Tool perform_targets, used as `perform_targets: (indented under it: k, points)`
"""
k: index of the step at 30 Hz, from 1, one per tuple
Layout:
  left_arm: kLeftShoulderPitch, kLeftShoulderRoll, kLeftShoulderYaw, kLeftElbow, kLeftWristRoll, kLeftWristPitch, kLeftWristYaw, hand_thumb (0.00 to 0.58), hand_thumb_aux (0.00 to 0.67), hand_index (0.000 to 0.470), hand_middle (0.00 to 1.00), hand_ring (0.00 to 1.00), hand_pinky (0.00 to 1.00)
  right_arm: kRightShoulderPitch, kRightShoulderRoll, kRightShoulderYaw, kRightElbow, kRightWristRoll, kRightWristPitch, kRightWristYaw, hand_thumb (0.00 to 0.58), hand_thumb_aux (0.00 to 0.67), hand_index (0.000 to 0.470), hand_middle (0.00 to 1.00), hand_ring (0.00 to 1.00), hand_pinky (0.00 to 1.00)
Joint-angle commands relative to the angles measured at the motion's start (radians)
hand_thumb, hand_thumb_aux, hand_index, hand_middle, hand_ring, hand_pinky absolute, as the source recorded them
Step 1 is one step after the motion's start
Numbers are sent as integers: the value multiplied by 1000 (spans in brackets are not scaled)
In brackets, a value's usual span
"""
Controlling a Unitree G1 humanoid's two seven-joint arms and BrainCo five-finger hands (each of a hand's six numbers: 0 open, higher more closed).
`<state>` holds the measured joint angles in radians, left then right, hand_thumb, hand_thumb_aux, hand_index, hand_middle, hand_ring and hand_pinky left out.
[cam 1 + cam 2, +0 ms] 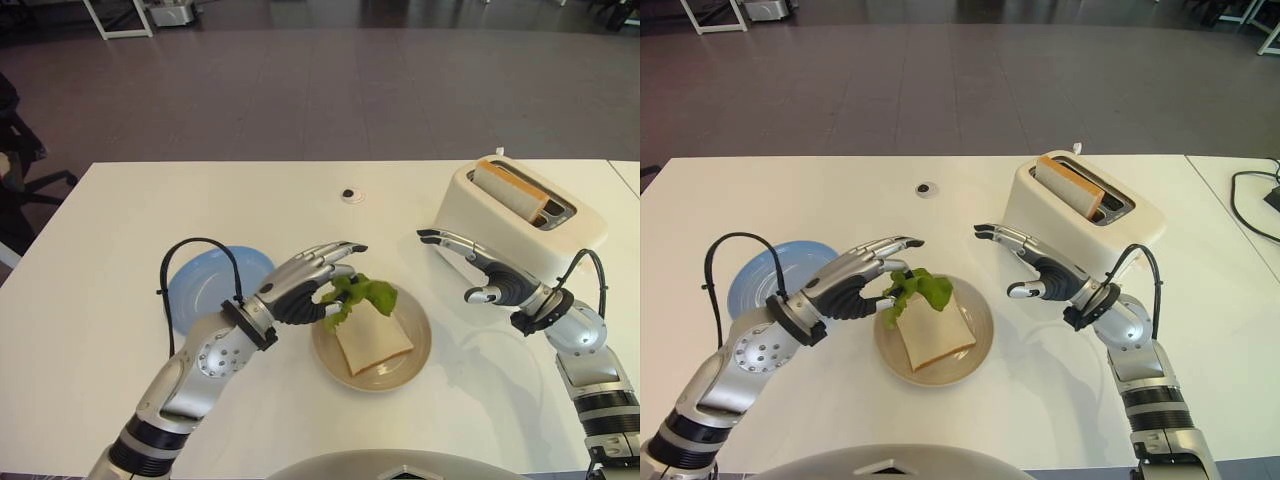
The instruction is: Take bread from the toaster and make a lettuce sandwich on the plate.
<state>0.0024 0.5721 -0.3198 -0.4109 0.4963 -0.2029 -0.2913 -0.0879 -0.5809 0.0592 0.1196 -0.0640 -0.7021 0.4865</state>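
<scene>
Holding the lettuce (362,297) in its pinching fingers, the left hand (305,280) is hovering at the left edge of the tan plate (422,335). The lettuce is hanging over the far-left corner of the bread slice (375,343) (a white square) lying on that plate. The right hand (490,275) is hanging beside the toaster (500,235), fingers spread wide, holding nothing. Another bread piece (510,190) is sticking up from the toaster, far right on the table (150,200). A blue plate (200,285) is sitting on the left.
</scene>
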Motion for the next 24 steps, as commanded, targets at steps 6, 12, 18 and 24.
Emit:
perform_targets:
  k: [6, 12, 18, 24]
  points:
    - [-60, -37, -141, 244, 264, -23, 16, 506, 431, 302, 0, 0, 0, -11, 15, 11, -1, -3, -4, 3, 0, 0, 0, 0, 0, 0]
    - [-51, -41, -134, 244, 283, -37, 23, 0, 0, 0, 0, 0, 0, -7, 16, 22, -8, 2, -7, 15, 0, 0, 0, 0, 0, 0]
    - [-47, -47, -124, 215, 274, -44, 21, 0, 0, 0, 0, 0, 0, -7, 16, 27, -9, 2, -7, 19, 0, 0, 0, 0, 0, 0]
    - [-22, -50, -151, 186, 298, -32, -14, 0, 0, 0, 0, 0, 0, -7, 16, 25, -8, 1, -11, 17, 0, 0, 0, 0, 0, 0]
